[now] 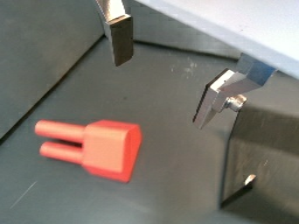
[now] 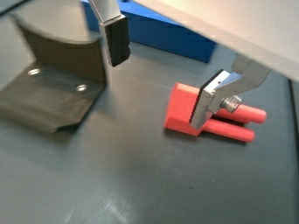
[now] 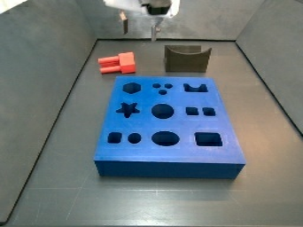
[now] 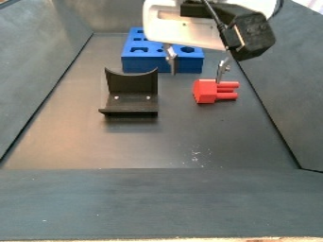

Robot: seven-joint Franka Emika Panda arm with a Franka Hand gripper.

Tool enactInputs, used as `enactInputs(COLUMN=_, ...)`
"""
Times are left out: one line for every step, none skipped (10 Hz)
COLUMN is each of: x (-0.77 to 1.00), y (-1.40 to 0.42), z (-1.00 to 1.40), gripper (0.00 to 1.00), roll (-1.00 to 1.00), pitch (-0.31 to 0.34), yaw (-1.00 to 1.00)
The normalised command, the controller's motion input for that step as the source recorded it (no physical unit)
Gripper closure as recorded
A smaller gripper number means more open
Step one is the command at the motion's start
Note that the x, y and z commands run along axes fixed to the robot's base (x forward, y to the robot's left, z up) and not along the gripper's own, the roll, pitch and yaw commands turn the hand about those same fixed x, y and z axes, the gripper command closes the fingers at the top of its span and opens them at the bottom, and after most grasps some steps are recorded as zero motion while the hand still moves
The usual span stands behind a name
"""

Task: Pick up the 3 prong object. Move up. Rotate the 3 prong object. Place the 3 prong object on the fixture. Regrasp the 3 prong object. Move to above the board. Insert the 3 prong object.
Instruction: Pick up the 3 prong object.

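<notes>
The red-orange 3 prong object lies flat on the dark floor, left of the board, and shows in both wrist views and in a side view. My gripper hangs open and empty above the floor, between the object and the fixture. In the wrist views the gripper holds nothing; one finger stands in front of the object and hides part of it. The blue board lies flat with several cut-outs. The gripper also shows in a side view.
The fixture stands close to the gripper in both wrist views and in a side view. Grey walls enclose the floor. The board's edge lies just behind the fingers; it also shows in a side view.
</notes>
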Motion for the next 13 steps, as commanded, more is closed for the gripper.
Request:
enactInputs(x=-0.15, y=-0.28, z=-0.26, gripper=0.00, roll=0.01, pitch=-0.137, yaw=-0.65)
enactInputs(x=-0.10, y=-0.24, z=-0.22, gripper=0.00, roll=0.00, pitch=-0.063, yaw=-0.74)
enactInputs(x=-0.13, y=-0.26, z=-0.17, gripper=0.00, roll=0.05, pitch=-0.054, yaw=-0.69)
enactInputs(x=0.03, y=0.00, z=0.00, gripper=0.00, roll=0.00, pitch=0.049, yaw=0.00)
enactInputs(x=-0.31, y=-0.25, z=-0.17, gripper=0.00, roll=0.00, pitch=0.000, yaw=-0.64)
enactInputs(x=-0.17, y=-0.17, z=-0.21, gripper=0.00, roll=0.03, pitch=0.000, yaw=-0.79)
enactInputs(x=-0.10, y=-0.13, z=-0.21, gripper=0.00, roll=0.05, pitch=0.000, yaw=-0.87)
enactInputs(x=-0.06, y=-0.08, z=-0.20, gripper=0.00, roll=0.05, pitch=0.000, yaw=-0.93)
enactInputs(x=-0.01, y=-0.03, z=-0.21, gripper=0.00, roll=0.09, pitch=0.000, yaw=-1.00)
enactInputs(x=-0.04, y=-0.01, z=-0.24, gripper=0.00, roll=0.08, pitch=0.000, yaw=-0.99)
enactInputs(x=-0.04, y=-0.03, z=-0.30, gripper=0.00, roll=0.12, pitch=0.009, yaw=-0.98)
enactInputs(x=-0.11, y=-0.07, z=-0.41, gripper=0.00, roll=0.16, pitch=0.034, yaw=-0.93)
enactInputs(x=-0.15, y=-0.09, z=-0.49, gripper=0.00, roll=0.19, pitch=0.069, yaw=-0.88)
